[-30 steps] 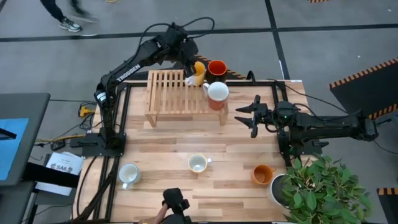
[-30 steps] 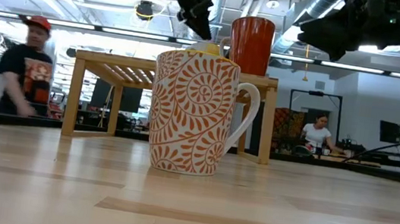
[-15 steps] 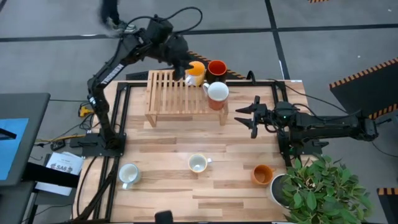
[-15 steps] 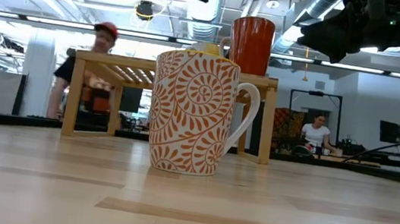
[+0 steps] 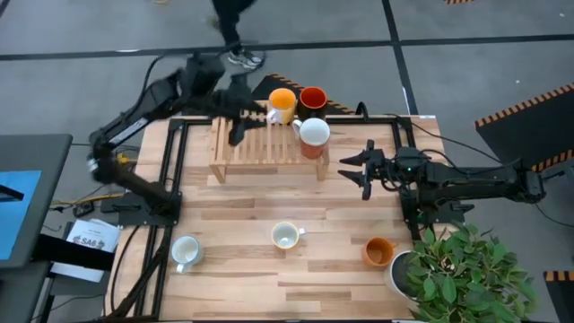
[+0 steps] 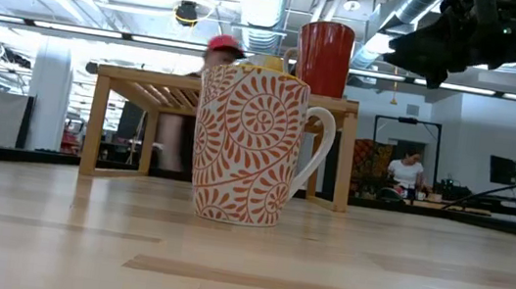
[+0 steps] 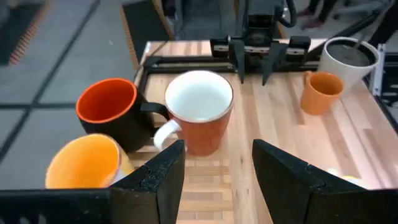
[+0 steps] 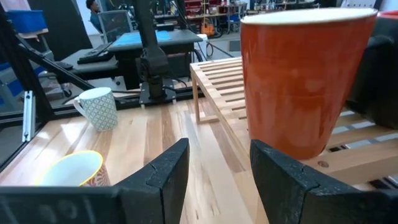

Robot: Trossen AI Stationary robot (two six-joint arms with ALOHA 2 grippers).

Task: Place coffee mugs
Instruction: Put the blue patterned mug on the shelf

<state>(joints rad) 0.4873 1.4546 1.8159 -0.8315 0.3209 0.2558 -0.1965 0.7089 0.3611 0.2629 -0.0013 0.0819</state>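
Three coffee mugs stand on the right end of a wooden slatted rack: a yellow-orange one, a red one and an orange one with a white inside. On the table stand a white mug, a patterned white mug and an orange mug. My left gripper hovers open above the rack's left half, facing the three mugs. My right gripper waits open, level, right of the rack, with the orange mug close ahead of it.
A green potted plant fills the near right corner, next to the orange mug. A black frame runs along the table's left and far edges. A person walks past beyond the far edge. Bare wood lies between the rack and the near mugs.
My left gripper has drawn back from the yellow-orange mug at the rack's far right, going toward the table's left edge and upward and tipping up closer to level; it has left the top of the low view. The mugs have stayed in place.
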